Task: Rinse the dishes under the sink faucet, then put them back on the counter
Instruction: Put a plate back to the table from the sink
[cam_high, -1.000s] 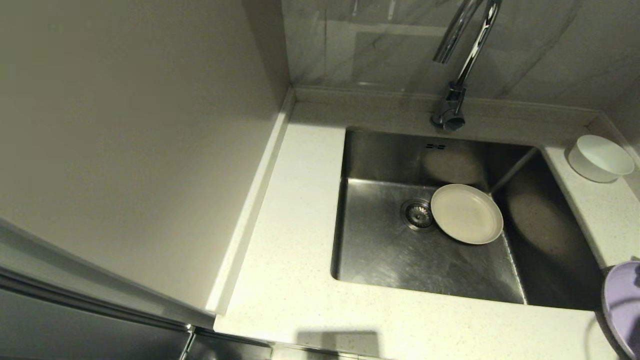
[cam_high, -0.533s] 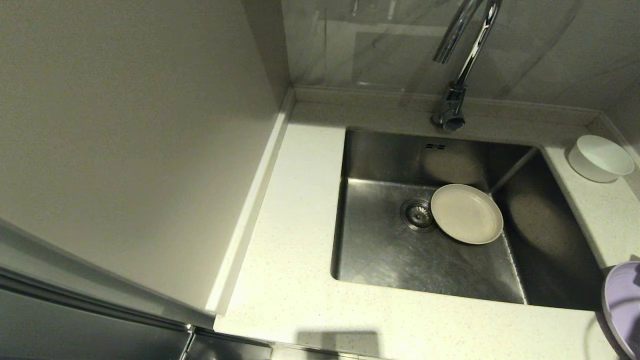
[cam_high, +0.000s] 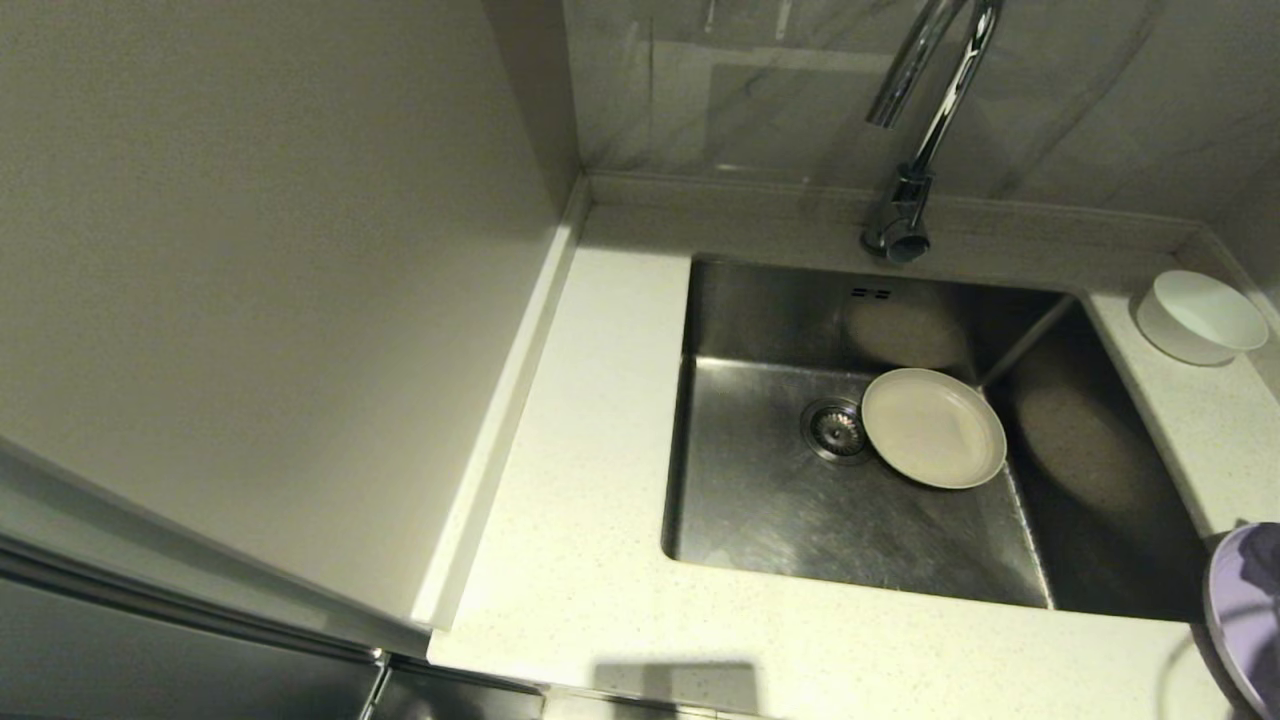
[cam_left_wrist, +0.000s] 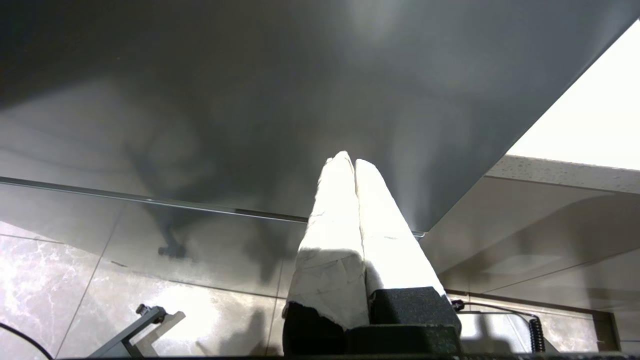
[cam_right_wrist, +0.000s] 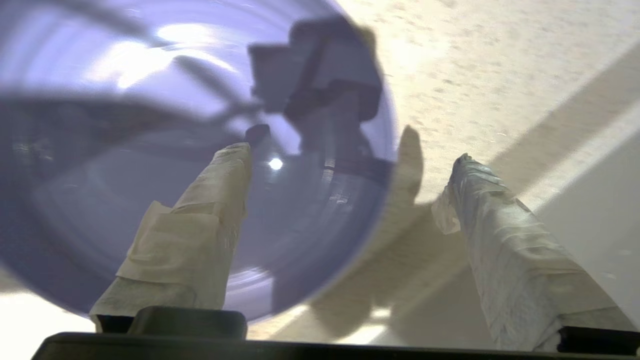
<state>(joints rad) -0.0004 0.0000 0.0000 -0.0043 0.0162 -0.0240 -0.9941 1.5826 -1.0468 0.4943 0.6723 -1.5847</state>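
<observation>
Nearby, beige plate (cam_high: 933, 428) lies beside strainer (cam_high: 836, 429).

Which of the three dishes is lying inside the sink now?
The beige plate, flat beside the drain strainer. The white bowl and lavender plate are on the counter.

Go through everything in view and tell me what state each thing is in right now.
beige plate: flat in the sink, beside the drain.
lavender plate: on the counter, not gripped.
white bowl: upright on the counter.
faucet: no water seen.
right tool: open, straddling the lavender plate's rim.
left tool: shut, empty.
</observation>
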